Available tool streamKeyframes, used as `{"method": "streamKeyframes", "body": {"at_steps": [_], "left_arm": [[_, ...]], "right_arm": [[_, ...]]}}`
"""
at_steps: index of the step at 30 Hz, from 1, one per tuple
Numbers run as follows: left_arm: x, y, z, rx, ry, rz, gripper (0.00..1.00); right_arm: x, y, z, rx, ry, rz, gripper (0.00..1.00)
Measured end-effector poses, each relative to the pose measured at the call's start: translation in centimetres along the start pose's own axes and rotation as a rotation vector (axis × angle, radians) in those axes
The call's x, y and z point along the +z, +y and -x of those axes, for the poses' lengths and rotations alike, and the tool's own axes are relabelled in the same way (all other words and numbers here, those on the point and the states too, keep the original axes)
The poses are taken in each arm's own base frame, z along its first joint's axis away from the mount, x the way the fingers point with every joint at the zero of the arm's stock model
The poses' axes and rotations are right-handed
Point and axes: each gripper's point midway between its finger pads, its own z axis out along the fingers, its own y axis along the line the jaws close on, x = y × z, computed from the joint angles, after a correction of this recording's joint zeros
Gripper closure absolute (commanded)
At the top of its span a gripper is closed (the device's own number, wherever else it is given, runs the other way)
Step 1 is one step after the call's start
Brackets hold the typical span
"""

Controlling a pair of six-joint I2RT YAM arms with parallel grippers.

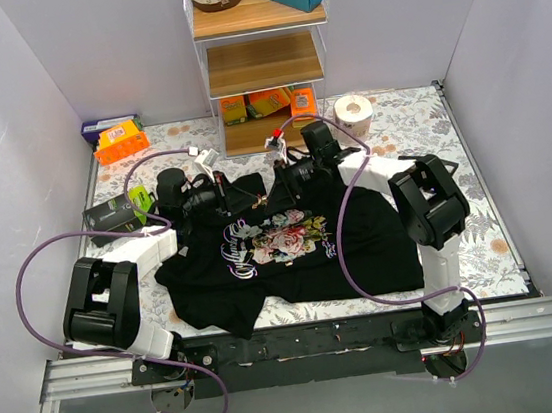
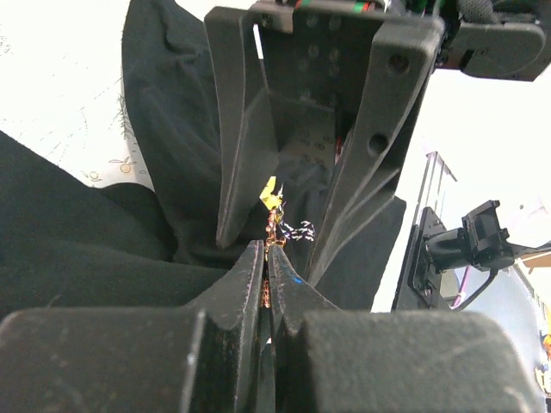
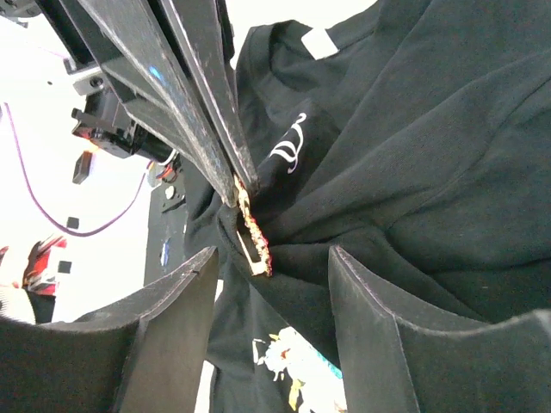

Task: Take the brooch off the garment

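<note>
The garment (image 1: 292, 255), a black T-shirt with a rose print, lies on the table with its collar area below the two grippers. The brooch (image 3: 256, 239), a small red-pink pin with a gold edge, is held in the air above the fabric. My left gripper (image 2: 269, 245) is shut on the brooch (image 2: 272, 225); its fingers (image 3: 207, 129) reach in from the upper left in the right wrist view. My right gripper (image 3: 274, 255) is open, its fingers (image 2: 241, 155) on either side of the brooch's free end. In the top view the left gripper (image 1: 232, 194) and right gripper (image 1: 281, 178) meet, and the brooch shows as a small speck between them.
A wooden shelf unit (image 1: 261, 65) stands at the back with boxes on it. A tape roll (image 1: 353, 111) is at the back right, an orange box (image 1: 122, 142) at the back left, and a black-and-green device (image 1: 121, 213) lies left of the shirt.
</note>
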Motion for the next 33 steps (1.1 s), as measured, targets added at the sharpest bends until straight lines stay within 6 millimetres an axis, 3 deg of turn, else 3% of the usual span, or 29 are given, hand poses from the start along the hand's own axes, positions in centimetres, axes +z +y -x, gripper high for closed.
{"method": "streamKeyframes", "body": {"at_steps": [4,11,22,28,33], "left_arm": [[-0.1,0.1,-0.3,-0.009,-0.005,0.003,1.0],[-0.2,0.3,-0.6,-0.022,-0.017,0.017,1.0],[-0.4,-0.3,0.0,0.006,-0.032,0.002,1.0],[-0.4,-0.6,0.0,0.012,-0.03,-0.012,1.0],[-0.4,-0.7,-0.1,0.011,-0.025,-0.021,1.0]], "right_arm": [[1.0,0.4,-1.6,0.027,0.029,0.011,0.34],[1.3,0.5,-2.0,0.031,0.041,-0.005,0.34],[-1.2,-1.0,-0.5,0.053,-0.015,-0.062,0.39],[-1.2,-0.7,0.8,0.028,-0.03,-0.062,0.4],[-1.2,-0.4,2.2,-0.013,-0.05,-0.054,0.46]]}}
